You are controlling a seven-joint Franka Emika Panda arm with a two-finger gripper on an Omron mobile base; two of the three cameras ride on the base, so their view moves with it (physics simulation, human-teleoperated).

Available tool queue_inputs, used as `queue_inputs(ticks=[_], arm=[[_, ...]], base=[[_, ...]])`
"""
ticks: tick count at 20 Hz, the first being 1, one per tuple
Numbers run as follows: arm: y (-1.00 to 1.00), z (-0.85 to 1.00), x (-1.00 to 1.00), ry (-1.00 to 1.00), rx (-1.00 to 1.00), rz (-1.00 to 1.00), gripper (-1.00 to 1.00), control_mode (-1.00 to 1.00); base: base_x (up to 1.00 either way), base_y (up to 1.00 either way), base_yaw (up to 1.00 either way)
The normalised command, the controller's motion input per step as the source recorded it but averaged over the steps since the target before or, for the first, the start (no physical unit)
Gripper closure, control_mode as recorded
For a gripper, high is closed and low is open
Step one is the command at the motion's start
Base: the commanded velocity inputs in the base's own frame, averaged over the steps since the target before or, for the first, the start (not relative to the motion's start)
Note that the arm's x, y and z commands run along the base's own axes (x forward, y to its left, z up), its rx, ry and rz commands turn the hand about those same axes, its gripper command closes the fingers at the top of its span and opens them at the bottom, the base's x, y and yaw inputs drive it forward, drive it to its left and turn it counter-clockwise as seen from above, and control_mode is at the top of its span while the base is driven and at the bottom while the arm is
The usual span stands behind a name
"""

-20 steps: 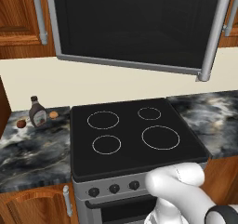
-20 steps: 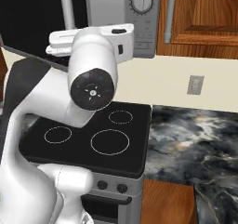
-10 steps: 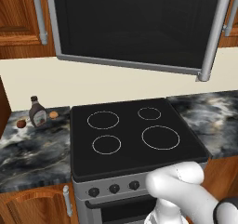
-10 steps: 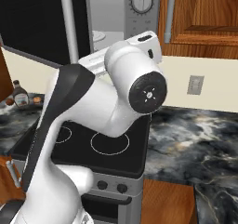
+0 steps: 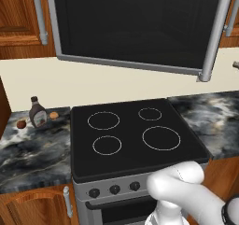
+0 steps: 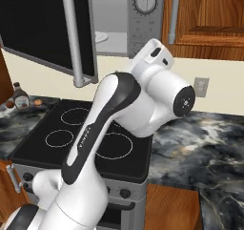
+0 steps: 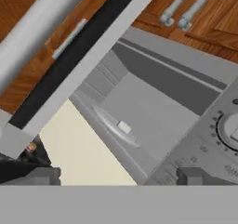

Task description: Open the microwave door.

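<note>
Overhead, glossy black glass microwave door point(image 5: 135, 23) ajar.

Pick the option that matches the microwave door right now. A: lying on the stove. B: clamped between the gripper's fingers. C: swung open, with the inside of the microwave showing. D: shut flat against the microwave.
C: the microwave door stands swung out from the microwave, and the hand view looks past its edge into the grey cavity with its turntable plate.
</note>
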Motion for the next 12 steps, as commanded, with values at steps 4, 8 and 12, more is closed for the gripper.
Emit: queue_inputs(ticks=[4, 8, 12], arm=[[0.0, -0.01, 0.58, -0.27, -0.21, 0.12, -1.0, -1.0], [0.0, 0.0, 0.31, -0.41, -0.21, 0.11, -1.0, -1.0], [0.0, 0.0, 0.31, -0.39, -0.19, 0.13, -1.0, -1.0]], base=[[0.0, 0.0, 0.0], [0.0, 0.0, 0.0], [0.0, 0.0, 0.0]])
